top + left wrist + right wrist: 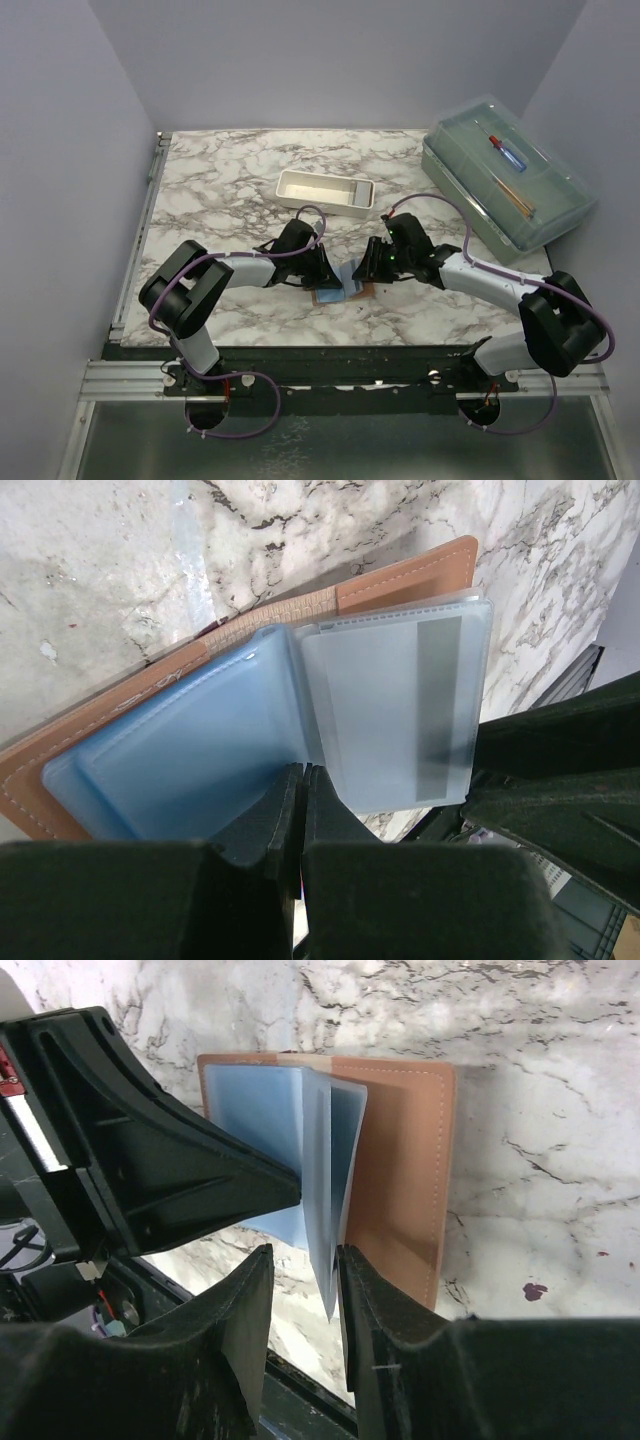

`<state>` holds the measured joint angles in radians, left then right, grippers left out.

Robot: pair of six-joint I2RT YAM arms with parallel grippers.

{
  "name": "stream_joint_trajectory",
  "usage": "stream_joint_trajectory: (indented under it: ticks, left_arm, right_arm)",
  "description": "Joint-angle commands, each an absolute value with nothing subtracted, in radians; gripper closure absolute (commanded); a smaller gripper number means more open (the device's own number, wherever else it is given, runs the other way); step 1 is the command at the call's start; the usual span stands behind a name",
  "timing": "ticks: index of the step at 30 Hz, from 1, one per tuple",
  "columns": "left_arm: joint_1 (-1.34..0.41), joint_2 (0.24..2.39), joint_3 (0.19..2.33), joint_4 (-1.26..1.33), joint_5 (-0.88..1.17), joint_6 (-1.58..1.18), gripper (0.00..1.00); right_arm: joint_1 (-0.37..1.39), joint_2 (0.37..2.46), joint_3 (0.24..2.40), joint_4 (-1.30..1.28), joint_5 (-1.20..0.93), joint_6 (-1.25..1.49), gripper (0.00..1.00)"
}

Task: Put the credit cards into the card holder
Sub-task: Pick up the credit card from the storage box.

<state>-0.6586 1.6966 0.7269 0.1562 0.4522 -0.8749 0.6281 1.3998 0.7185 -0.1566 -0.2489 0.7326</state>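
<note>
- The white-and-grey marble-look tabletop (220, 190) is filling most of the top view. Both white-and-black arms are reaching in and meeting near its front middle.
- A big clear plastic box with a lid (465, 140) is sitting at the far right corner, well apart from the grippers.
- A white rectangular tray (325, 207) is sitting further back, beyond both grippers and not touching either.
- The small tan leather-look card holder (400, 1160) is lying open on the marble with its blue-grey inside facing up, right between the two grippers.
- The left gripper (302, 780) is closed up tight, fingers pressed flat against each other. Its tip is bearing on the holder's blue panel, just beside the fold.
- The right gripper (305, 1260) is standing partly open, with one finger on each side of a thin leaf. Marble is showing through the gap on one side, so it's straddling the leaf, not pinching it.
- That frosted whitish card-sized leaf (390, 710) with a grey stripe down it is lifting up from the holder's fold, over the half nearer the right gripper. Honestly can't tell if it's a bare credit card or a plastic sleeve.
- A little blue-and-red pen-like thing (505, 155) is lying inside the clear box.
</note>
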Motion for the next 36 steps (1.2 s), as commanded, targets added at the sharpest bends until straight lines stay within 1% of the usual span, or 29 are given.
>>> stream_joint_trajectory:
  ticks: [1, 10, 12, 14, 17, 19, 21, 24, 25, 27, 29, 31, 36]
  left_arm:
    - [-0.663, 1.714, 0.706, 0.151, 0.42, -0.869, 1.0]
    - [-0.663, 1.708, 0.704, 0.151, 0.422, -0.869, 1.0]
    - [-0.664, 1.704, 0.704, 0.15, 0.427, -0.869, 1.0]
    - [-0.663, 1.697, 0.706, 0.15, 0.438, -0.872, 0.99]
    - [-0.664, 1.674, 0.712, 0.149, 0.467, -0.88, 0.9]
    - [-0.664, 1.653, 0.718, 0.146, 0.495, -0.881, 0.82]
    - [-0.663, 1.625, 0.722, 0.138, 0.515, -0.886, 0.75]
    - [-0.658, 1.566, 0.725, 0.111, 0.52, -0.886, 0.62]
    - [-0.654, 1.555, 0.726, 0.101, 0.522, -0.881, 0.58]
    - [-0.642, 1.511, 0.728, 0.069, 0.526, -0.865, 0.53]
    - [-0.631, 1.475, 0.733, 0.025, 0.528, -0.842, 0.5]
    - [-0.619, 1.44, 0.733, -0.009, 0.527, -0.817, 0.47]
    - [-0.606, 1.387, 0.744, -0.087, 0.519, -0.767, 0.45]
  right_arm:
    - [0.629, 1.388, 0.718, -0.106, -0.307, 0.735, 0.63]
    - [0.632, 1.382, 0.731, -0.128, -0.281, 0.728, 0.63]
    - [0.632, 1.378, 0.74, -0.16, -0.235, 0.727, 0.63]
    - [0.632, 1.373, 0.785, -0.255, -0.125, 0.714, 0.61]
    - [0.63, 1.381, 0.888, -0.404, 0.074, 0.689, 0.54]
    - [0.615, 1.397, 0.955, -0.42, 0.12, 0.66, 0.48]
    - [0.604, 1.434, 1.032, -0.41, 0.134, 0.632, 0.46]
    - [0.594, 1.521, 1.162, -0.395, 0.218, 0.623, 0.37]
    - [0.59, 1.563, 1.203, -0.392, 0.246, 0.614, 0.35]
    - [0.587, 1.691, 1.328, -0.438, 0.322, 0.588, 0.27]
    - [0.587, 1.817, 1.475, -0.535, 0.414, 0.573, 0.24]
    - [0.588, 1.933, 1.621, -0.627, 0.492, 0.558, 0.23]
    - [0.588, 2.132, 1.889, -0.763, 0.627, 0.518, 0.22]
